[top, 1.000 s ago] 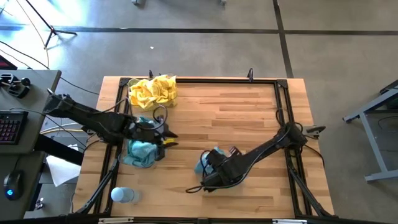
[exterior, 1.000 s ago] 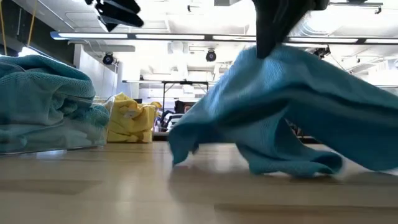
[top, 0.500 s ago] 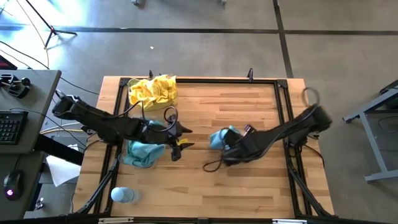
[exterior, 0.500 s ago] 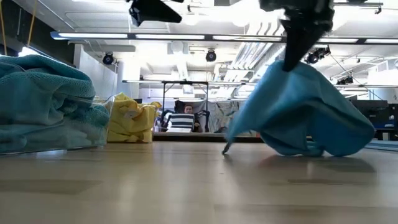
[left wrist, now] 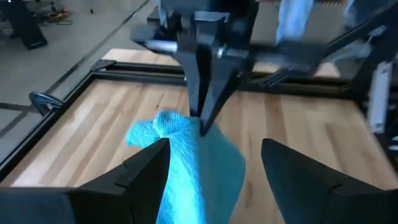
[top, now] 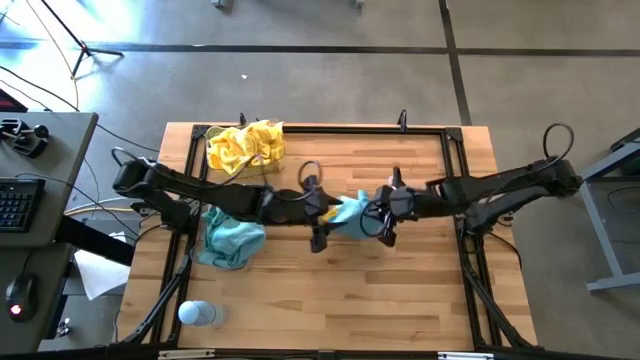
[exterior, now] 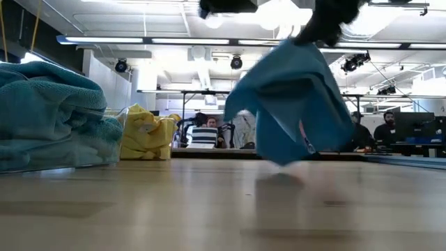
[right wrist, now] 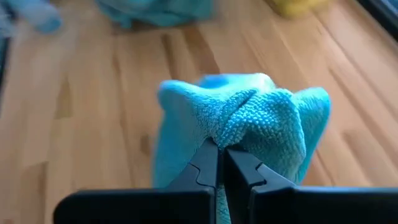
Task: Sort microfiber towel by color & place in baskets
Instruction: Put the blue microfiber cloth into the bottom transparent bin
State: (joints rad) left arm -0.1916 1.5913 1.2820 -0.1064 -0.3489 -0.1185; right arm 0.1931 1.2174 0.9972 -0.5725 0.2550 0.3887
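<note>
A fuzzy teal towel (top: 350, 212) hangs bunched above the table's middle, pinched by the right gripper (top: 372, 215). The left gripper (top: 322, 215) faces it, fingers spread wide around the cloth. Nearby, baskets hold teal towels (top: 230, 240) and yellow towels (top: 246, 146).

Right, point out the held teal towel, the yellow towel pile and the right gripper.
held teal towel (right wrist: 249, 118): right wrist view, bunched top fold.
yellow towel pile (top: 246, 146): high view, middle of the heap.
right gripper (right wrist: 221, 155): right wrist view, between the shut fingertips.
</note>
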